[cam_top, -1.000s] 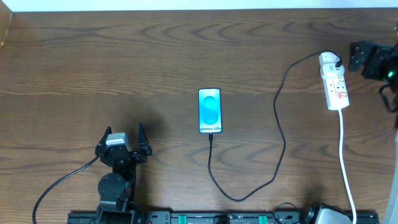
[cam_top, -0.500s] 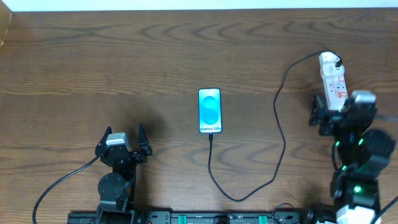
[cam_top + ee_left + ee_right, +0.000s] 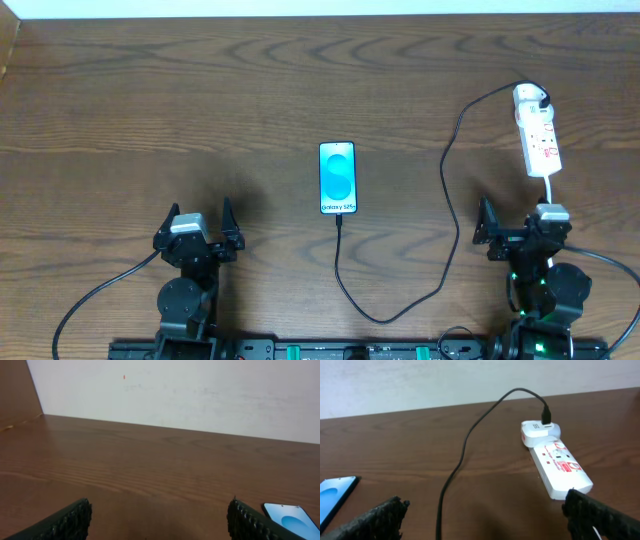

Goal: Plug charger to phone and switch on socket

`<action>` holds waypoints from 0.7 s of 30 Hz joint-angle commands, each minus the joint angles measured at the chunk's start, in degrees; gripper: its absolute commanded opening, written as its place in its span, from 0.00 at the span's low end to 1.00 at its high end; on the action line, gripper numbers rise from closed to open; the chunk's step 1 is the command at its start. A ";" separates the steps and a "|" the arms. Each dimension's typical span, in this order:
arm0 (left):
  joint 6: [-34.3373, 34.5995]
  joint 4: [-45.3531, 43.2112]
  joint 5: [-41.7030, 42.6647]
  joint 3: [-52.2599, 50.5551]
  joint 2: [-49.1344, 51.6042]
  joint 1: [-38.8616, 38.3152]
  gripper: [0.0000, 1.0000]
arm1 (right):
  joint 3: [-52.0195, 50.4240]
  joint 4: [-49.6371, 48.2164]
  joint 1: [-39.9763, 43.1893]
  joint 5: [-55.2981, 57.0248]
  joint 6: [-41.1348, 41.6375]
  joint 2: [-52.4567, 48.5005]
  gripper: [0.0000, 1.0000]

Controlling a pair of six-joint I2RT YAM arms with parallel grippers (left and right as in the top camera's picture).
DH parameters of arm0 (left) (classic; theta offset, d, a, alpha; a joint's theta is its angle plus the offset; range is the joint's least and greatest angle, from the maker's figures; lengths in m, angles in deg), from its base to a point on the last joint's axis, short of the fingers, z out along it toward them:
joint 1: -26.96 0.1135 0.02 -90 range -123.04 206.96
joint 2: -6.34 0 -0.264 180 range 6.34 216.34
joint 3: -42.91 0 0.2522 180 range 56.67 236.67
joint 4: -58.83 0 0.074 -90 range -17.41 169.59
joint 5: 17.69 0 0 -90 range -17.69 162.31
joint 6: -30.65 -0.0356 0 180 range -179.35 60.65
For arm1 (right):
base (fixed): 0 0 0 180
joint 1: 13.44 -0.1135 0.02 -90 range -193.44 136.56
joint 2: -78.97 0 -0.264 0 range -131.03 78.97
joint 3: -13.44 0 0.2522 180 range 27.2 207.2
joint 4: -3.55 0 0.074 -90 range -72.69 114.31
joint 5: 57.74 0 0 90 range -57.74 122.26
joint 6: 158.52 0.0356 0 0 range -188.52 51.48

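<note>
My right claw (image 3: 516,228) has pulled back. A second ago it sat at the far right edge of the desk (image 3: 150,100), beside the top of the socket (image 3: 541,140). Half a second ago it was over the socket's near end. Now it is low on the right side, apart from the strip, with its jaws spread wide and nothing between them. My left claw (image 3: 198,217) has not moved: it is parked low on the left, jaws also wide and empty.

Nothing else has shifted. The phone (image 3: 338,178) lies flat mid-desk with its blue screen lit. The charger cable (image 3: 457,235) meets the phone's near edge, loops toward me, then climbs to the white adapter (image 3: 530,98), which sits in the far end of the socket. From the right wrist camera I see the strip's red markings, but I cannot tell how the switch stands.
</note>
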 commanded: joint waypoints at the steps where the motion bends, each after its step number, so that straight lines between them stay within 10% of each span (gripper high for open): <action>1: -0.52 2.10 -0.35 -1.25 -0.35 0.24 0.86 | -0.07 5.29 -0.66 0.63 0.74 5.99 0.99; 21: -0.52 2.10 -0.35 -1.22 -0.35 0.24 0.86 | -0.07 5.46 -0.66 0.85 0.74 12.94 0.99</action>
